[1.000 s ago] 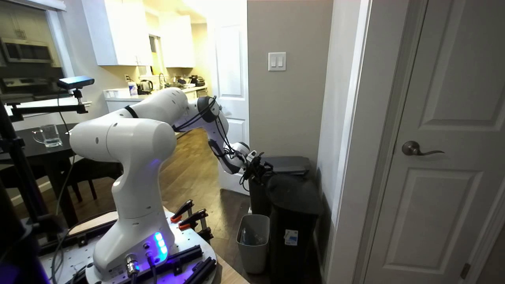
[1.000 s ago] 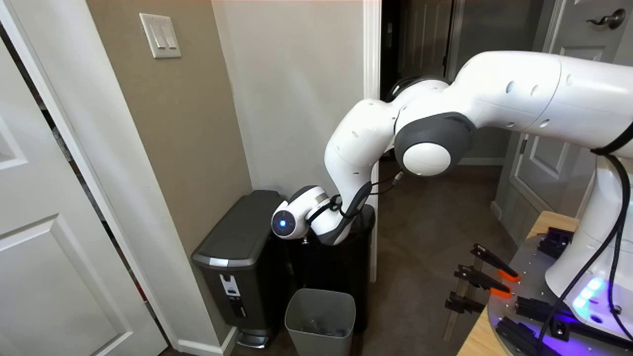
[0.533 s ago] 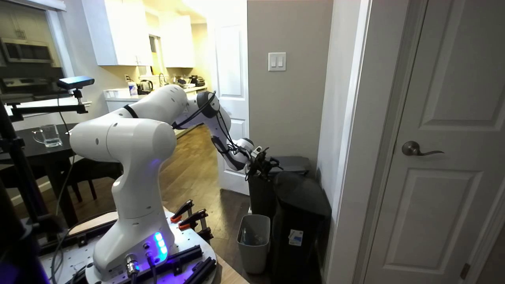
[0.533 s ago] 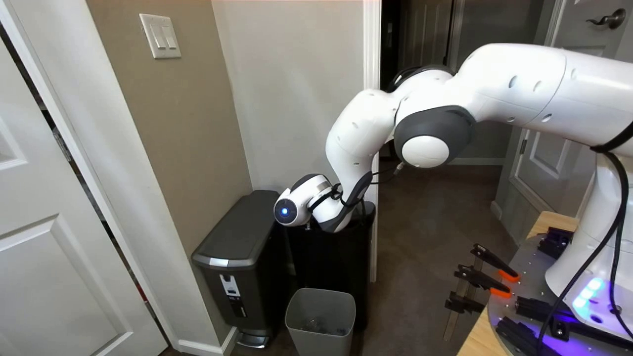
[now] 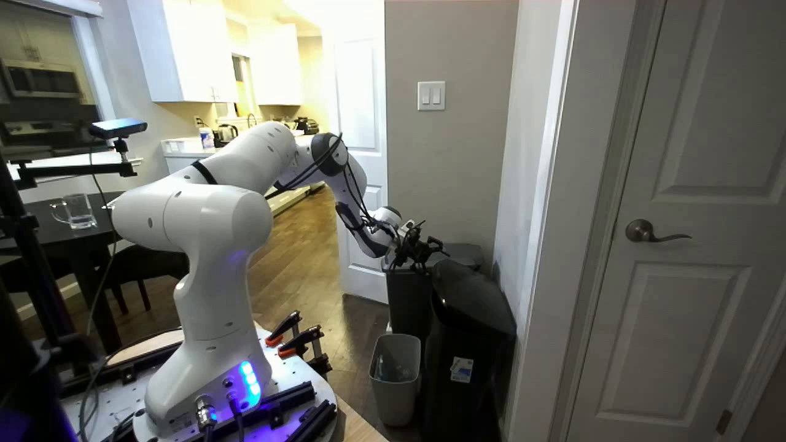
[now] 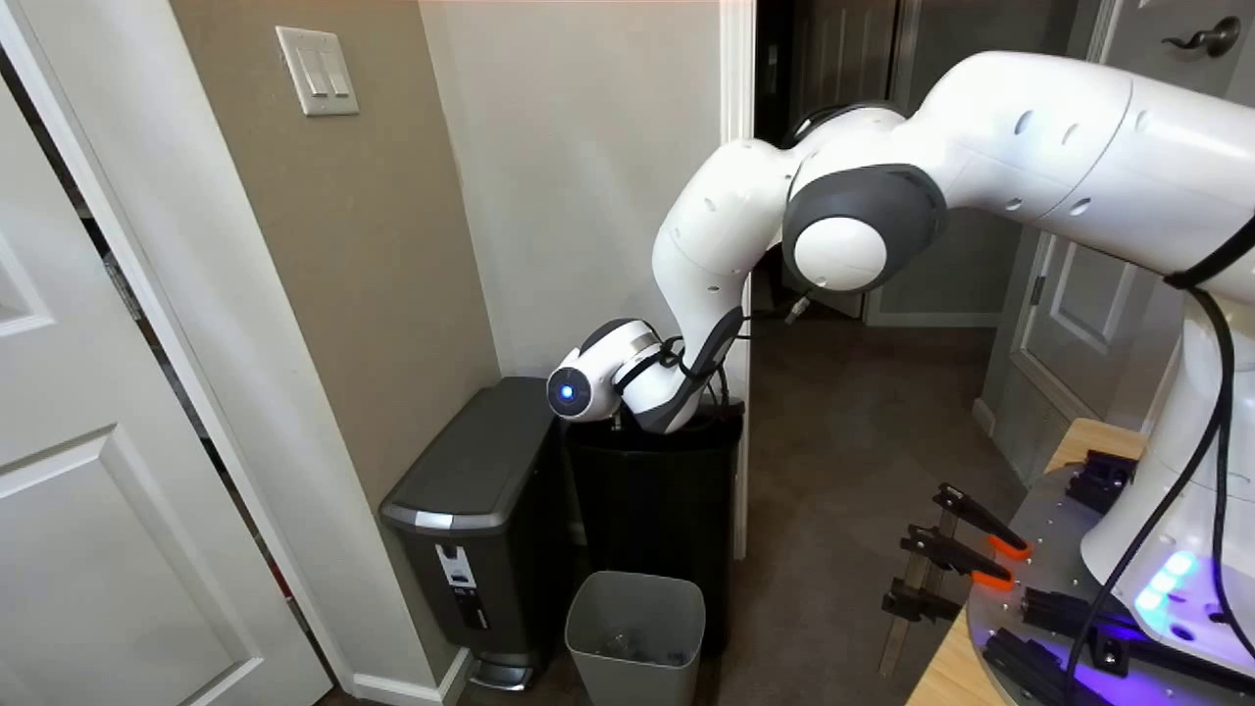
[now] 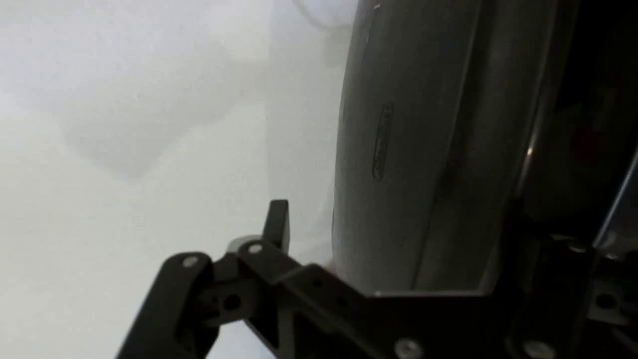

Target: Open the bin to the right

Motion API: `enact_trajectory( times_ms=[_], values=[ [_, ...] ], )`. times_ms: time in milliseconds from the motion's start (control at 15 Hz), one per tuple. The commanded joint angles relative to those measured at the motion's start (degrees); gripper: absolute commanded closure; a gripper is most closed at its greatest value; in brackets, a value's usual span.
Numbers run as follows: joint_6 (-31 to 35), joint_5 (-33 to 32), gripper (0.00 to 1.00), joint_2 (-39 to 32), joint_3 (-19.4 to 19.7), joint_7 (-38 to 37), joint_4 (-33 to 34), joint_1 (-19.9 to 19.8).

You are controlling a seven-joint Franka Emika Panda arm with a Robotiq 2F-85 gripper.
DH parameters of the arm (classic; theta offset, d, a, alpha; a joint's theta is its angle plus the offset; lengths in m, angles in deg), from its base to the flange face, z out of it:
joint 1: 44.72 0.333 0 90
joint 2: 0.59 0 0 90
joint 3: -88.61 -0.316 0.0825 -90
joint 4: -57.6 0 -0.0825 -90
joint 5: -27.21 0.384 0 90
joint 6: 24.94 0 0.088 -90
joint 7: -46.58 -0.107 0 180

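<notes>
Over the last second the white arm [image 6: 721,235] had climbed, and the lid [image 5: 473,291] of the black bin [image 5: 466,350] had tipped up with it, leaving a dark gap beneath its raised edge. That bin, the right-hand of the two tall ones in both exterior views, stood next to the pedal bin [image 6: 476,461], with the grey wastebasket [image 6: 637,681] just beside it; it had also been nudged slightly toward the pale wall [image 5: 522,178]. In the wrist view the jaws were spread wide with the lid between them, one of them clear of its top; I saw no firm pinch, and couldn't tell whether the other pressed on the underside. To me the opening was well begun but unfinished: the lid needed raising further, and, with nothing clamped, it might have slipped free and dropped shut.
</notes>
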Motion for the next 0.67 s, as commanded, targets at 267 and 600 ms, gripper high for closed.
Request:
enact_trajectory(
  times_ms=[267,600],
  values=[
    [-3.0,-5.1,0.0,6.8,-6.4,-1.5,-4.2,-5.7],
    [-1.3,-4.3,0.0,9.5,-9.0,-2.8,-4.8,-10.2]
  ],
)
